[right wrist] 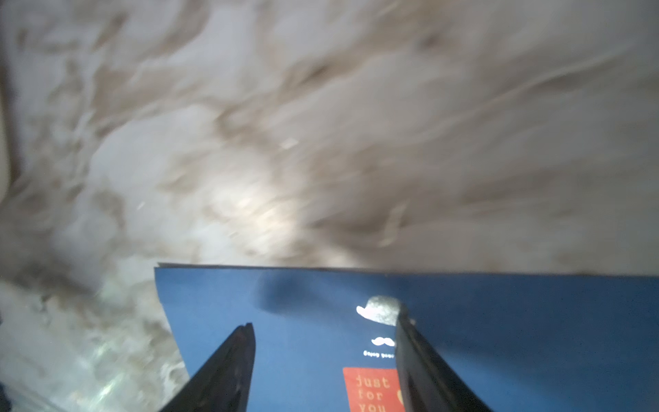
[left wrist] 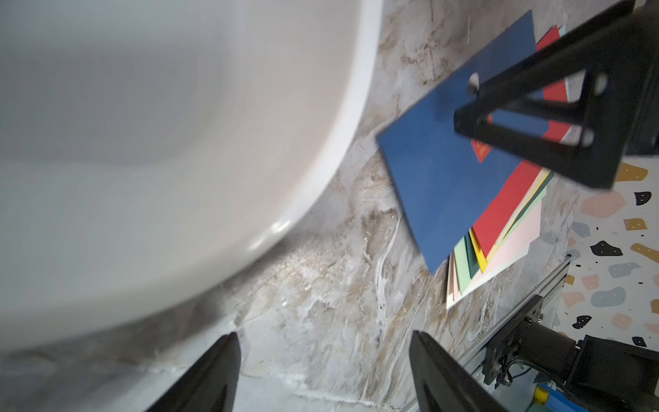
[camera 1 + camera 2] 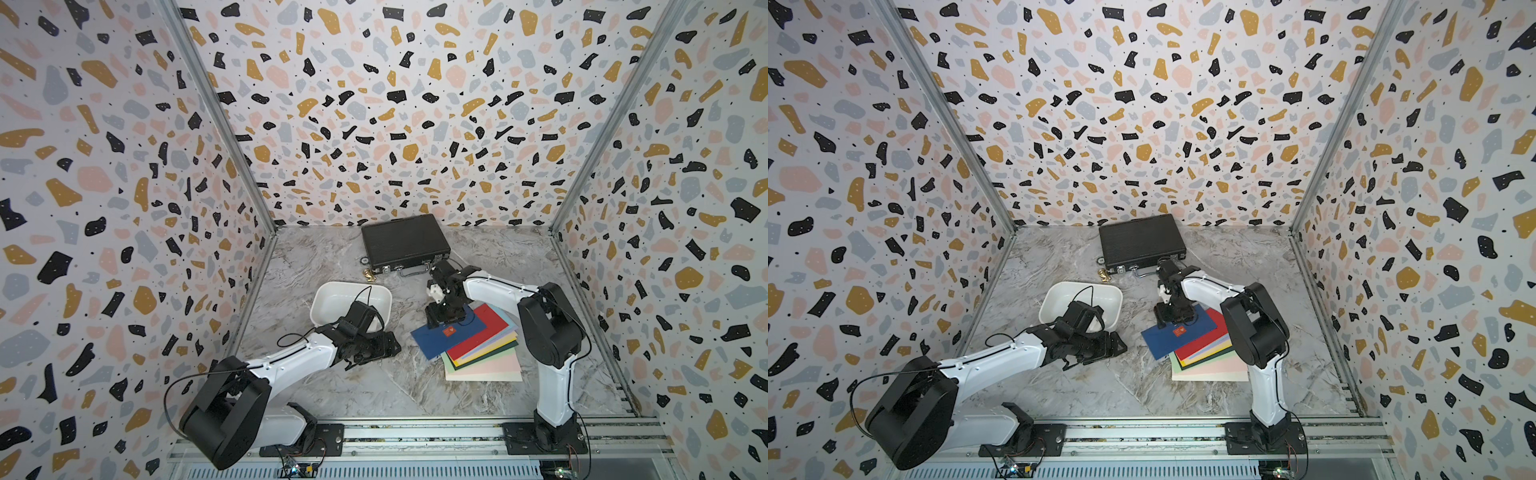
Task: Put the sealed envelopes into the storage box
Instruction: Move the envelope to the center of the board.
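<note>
The sealed envelopes lie in a fanned pile on the bench, on the right arm's side. The top one is a dark blue envelope with a red sticker on it. Red, yellow, green and pink ones peek out from under it.

The right gripper hangs just over the far end of the dark blue envelope. Its fingers are spread apart and nothing is between them. I cannot tell if they touch the paper.

The storage box sits apart from the pile, on the left arm's side. The left gripper is low by the near corner of the box, between the box and the pile. Its fingers are wide apart too and hold nothing.

A black briefcase lies closed at the back of the bench, by the wall.
</note>
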Tool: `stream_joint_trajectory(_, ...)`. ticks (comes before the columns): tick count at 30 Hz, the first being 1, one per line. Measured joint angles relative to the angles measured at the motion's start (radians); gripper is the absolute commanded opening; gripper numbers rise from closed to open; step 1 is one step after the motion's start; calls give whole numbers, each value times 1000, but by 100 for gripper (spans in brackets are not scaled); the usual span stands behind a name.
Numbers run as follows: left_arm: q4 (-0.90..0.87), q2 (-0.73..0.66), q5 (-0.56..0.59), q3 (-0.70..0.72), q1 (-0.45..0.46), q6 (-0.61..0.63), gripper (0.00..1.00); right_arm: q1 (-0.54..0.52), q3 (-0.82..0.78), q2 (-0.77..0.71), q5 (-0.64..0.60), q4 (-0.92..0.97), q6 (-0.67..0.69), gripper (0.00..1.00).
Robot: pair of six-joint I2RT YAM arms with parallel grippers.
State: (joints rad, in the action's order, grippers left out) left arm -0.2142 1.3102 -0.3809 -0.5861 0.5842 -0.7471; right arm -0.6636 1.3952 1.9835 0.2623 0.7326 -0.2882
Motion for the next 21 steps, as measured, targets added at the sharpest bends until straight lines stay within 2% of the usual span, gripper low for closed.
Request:
stream_joint_trajectory(3,40,0,-10,27,1,-20,77,-68,-24,-28,44,2,13,71)
stream_joint_trajectory(6,89,11,-26,55,8,-47,75,-65,-39,-79,16,20,29,73)
stream_joint_trajectory(10,157,34,-39,72,48,-85,74,30,-38,-127,-46,24,47,75)
stream_joint_trajectory(14,243,72,-56,76,99,-132,70,133,-38,-109,-92,24,58,76)
stream_joint_trajectory(21,379,145,-73,81,181,-193,64,224,-22,-24,-35,14,80,76)
